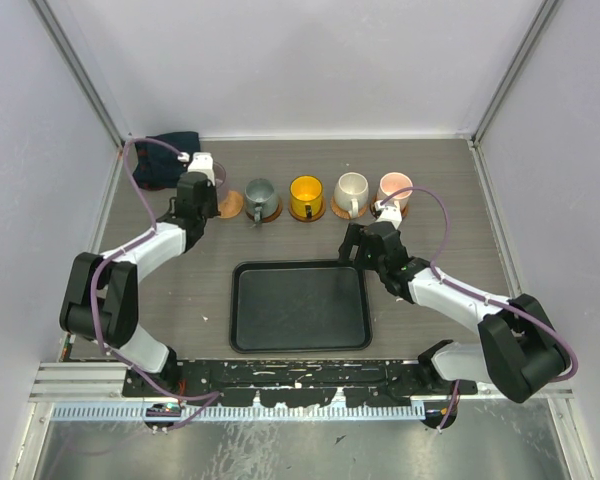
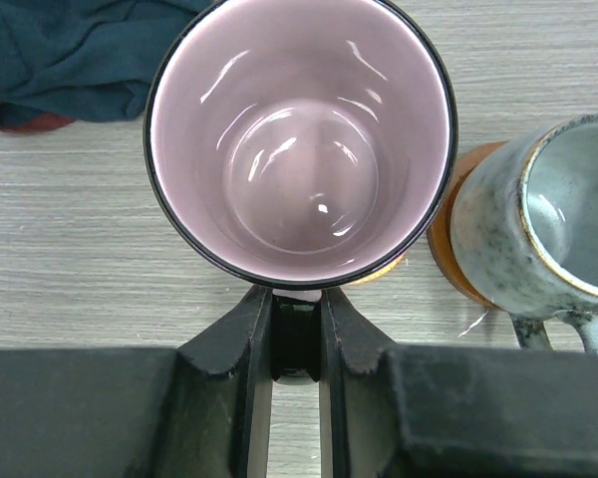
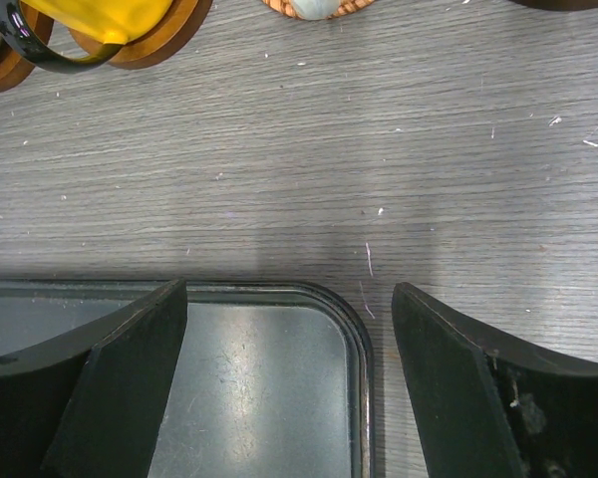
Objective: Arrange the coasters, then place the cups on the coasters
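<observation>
Four cups stand in a row at the back, each on a brown coaster: grey-green (image 1: 261, 197), yellow-orange (image 1: 306, 196), cream white (image 1: 351, 192) and pink (image 1: 394, 189). A fifth coaster (image 1: 230, 204) lies bare at the left end of the row. My left gripper (image 1: 195, 185) is shut on the handle of the mauve cup (image 1: 202, 165), just left of and behind that bare coaster. In the left wrist view the mauve cup (image 2: 299, 139) is upright and empty, a sliver of coaster (image 2: 384, 269) shows under its rim, and the grey-green cup (image 2: 548, 229) is to its right. My right gripper (image 3: 289, 329) is open over the tray corner.
A black rectangular tray (image 1: 245, 340) lies in the middle near the arms; its far right corner (image 3: 354, 329) sits under my right gripper. A dark blue cloth (image 1: 165, 158) is bunched at the back left corner, close to the mauve cup. Walls enclose the table.
</observation>
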Robot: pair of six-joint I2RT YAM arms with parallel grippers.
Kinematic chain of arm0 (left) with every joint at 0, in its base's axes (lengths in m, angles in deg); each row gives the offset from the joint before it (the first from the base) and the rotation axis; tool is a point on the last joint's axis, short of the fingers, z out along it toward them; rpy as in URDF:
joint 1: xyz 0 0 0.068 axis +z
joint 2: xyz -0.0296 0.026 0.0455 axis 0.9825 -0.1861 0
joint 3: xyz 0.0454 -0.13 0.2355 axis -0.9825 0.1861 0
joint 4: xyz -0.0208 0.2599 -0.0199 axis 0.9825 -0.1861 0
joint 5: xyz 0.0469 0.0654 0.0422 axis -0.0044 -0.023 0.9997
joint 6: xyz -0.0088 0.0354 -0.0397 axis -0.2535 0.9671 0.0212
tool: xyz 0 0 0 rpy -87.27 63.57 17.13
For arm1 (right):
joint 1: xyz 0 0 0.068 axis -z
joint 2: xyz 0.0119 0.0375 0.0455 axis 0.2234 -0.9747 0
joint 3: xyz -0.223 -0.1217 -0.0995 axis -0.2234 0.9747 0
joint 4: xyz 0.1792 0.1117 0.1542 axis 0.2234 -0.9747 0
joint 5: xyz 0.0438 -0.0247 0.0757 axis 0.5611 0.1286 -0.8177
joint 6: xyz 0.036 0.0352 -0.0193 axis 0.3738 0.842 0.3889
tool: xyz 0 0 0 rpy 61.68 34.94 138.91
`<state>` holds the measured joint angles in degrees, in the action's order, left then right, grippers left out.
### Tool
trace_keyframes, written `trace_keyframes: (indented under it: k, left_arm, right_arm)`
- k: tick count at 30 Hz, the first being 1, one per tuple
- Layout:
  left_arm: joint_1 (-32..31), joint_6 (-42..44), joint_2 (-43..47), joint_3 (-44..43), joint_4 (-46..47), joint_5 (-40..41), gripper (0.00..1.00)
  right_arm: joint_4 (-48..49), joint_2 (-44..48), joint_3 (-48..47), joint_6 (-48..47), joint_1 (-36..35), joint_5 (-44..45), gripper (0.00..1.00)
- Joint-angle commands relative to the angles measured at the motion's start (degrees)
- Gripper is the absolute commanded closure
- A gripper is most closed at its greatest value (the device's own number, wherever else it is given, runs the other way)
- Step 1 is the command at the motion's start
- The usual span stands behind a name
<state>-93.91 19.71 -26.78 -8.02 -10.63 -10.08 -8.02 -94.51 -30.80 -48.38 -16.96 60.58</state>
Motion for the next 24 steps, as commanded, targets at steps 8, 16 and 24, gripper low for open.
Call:
trace_keyframes:
  k: [8,16,24]
  left_arm:
    - [0.4,-2.4,-1.5,-6.8,6.0,-2.4,0.94]
    - [0.3,-4.3,-5.6,-6.7,6.0,-4.4,0.94]
    - [0.4,-4.2,-6.9,-6.6,5.2,-4.8,0.94]
  right_arm:
    - [1.9,4.8,0.4,1.1,0.2,-0.1,0.13]
    - [1.3,5.3,0.5,0.9,0.2,0.0,0.13]
    - [1.5,4.4,-0.2,0.7,0.2,-0.1,0.13]
